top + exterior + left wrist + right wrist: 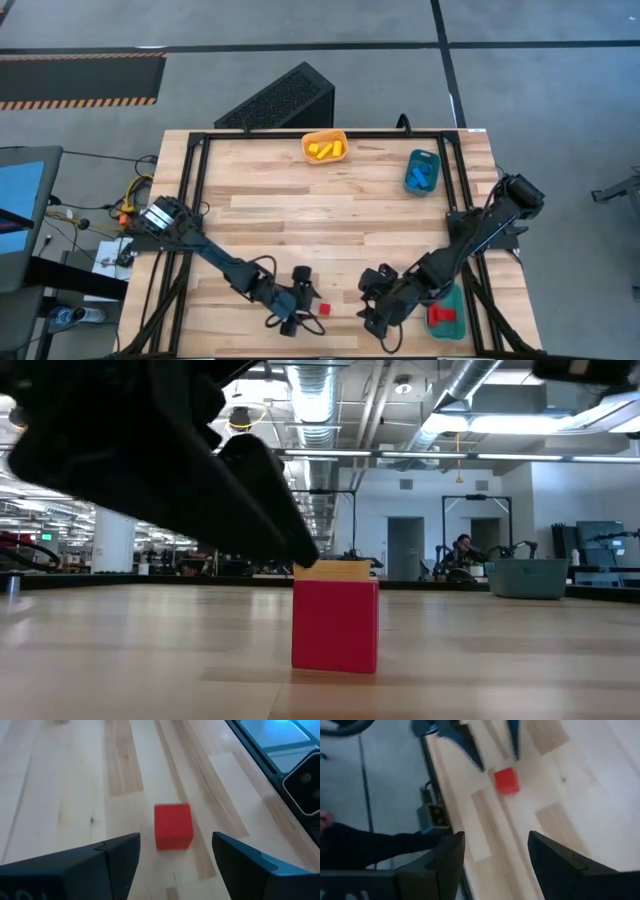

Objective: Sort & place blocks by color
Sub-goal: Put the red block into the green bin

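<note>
1. Closing on the small red cube [325,309] is the step in hand: it sits alone on the pale wooden table [300,215] near the front edge, between the two arms, just right of the left gripper [300,312]
2. Your left gripper has its dark fingers spread apart with nothing between them; in the left wrist view the cube [173,826] lies just ahead of the gap and slightly off its middle, so square up before you descend
3. Bring the fingers down either side of the cube's flat faces, low enough to catch its middle, and close only once it sits evenly between them
4. Your right gripper [378,300] hovers close on the cube's right, also spread and empty; hold it back so the arms do not meet over the piece
5. Red pieces [441,316] already lie in the teal tray [452,300] at the near right, so I judge that is where this cube belongs; the orange tray [325,146] holds yellow blocks [322,151] and the blue tray [423,170] blue blocks [418,177], both at the far edge
6. Beyond the table the low view shows a large open workshop with ceiling ducts and a person [462,552] seated far off
</note>
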You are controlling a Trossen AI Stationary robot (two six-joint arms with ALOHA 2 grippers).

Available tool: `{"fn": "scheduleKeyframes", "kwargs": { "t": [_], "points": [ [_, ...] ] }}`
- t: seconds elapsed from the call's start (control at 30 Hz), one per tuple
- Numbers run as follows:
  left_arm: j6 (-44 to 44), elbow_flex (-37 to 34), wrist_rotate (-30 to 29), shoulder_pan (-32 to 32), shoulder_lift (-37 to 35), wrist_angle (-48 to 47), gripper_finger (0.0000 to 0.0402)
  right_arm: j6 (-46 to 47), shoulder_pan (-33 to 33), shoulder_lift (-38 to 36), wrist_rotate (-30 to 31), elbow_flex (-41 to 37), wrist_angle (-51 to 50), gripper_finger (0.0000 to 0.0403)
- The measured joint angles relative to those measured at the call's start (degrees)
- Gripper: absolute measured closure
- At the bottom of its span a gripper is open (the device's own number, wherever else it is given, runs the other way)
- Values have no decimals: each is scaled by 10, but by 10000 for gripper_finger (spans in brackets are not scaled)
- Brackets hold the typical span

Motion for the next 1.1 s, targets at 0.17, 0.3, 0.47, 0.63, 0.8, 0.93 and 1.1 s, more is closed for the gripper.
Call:
{"fn": "scheduleKeyframes", "kwargs": {
  "t": [0.17,0.3,0.47,0.63,0.8,0.93,1.1],
  "points": [
    [10,-1,2,17,10,12,168,17,16,-1,-7,0,-2,164],
    [16,0,32,30,29,34,168,22,25,-1,-6,0,-4,164],
    [16,6,72,35,59,68,168,34,26,-1,-6,0,-9,164],
    [7,16,60,35,66,74,168,41,29,-1,-5,0,-16,164],
    [22,17,45,42,66,93,168,41,29,-1,-4,0,-24,164],
    [22,17,46,48,66,92,168,43,24,-1,-4,0,-24,164],
    [-7,17,22,51,66,103,169,57,24,-1,8,0,-23,164]
  ]
}}
